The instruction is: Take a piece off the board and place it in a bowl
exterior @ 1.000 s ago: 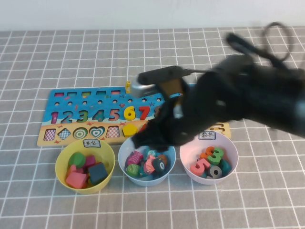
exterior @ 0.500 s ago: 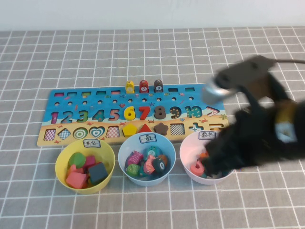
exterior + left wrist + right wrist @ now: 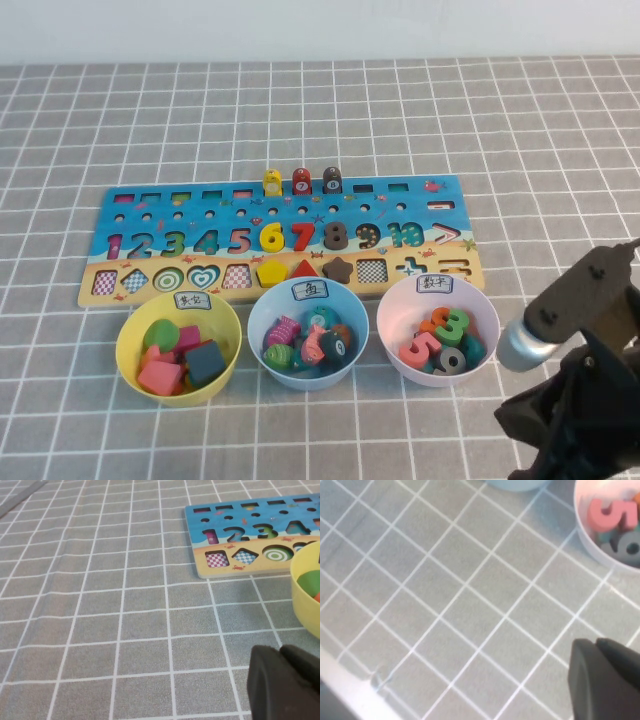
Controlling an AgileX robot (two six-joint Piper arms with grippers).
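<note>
**Q:** Where is your right pincer [image 3: 560, 440] sitting?

**Me:** It is hanging low over the counter [image 3: 420, 110], beyond the lavender-white bowl [image 3: 393, 330] on the side away from the light blue bowl [image 3: 262, 318]. Its jaws are pressed together and gripping nothing, which suits an arm parking clear of the bowls.

**Q:** And the teal piece?

**Me:** The dark teal piece [image 3: 335, 347] with the white dot is lying inside the light blue bowl, among the other colourful blocks, so I am judging the drop as done. That bowl is sitting just in front of the board [image 3: 150, 215], between the yellow bowl [image 3: 128, 330] and the lavender-white one.

**Q:** Anything left on the board?

**Me:** A yellow block [image 3: 271, 181], a red block [image 3: 302, 181] and a grey-brown block [image 3: 332, 180] are standing in a row behind the bowl, along the board's far edge.

**Q:** Your left pincer [image 3: 287, 682]?

**Me:** It is hovering over bare counter beside the yellow bowl, on the side away from the blue one. Its jaws are closed.
</note>
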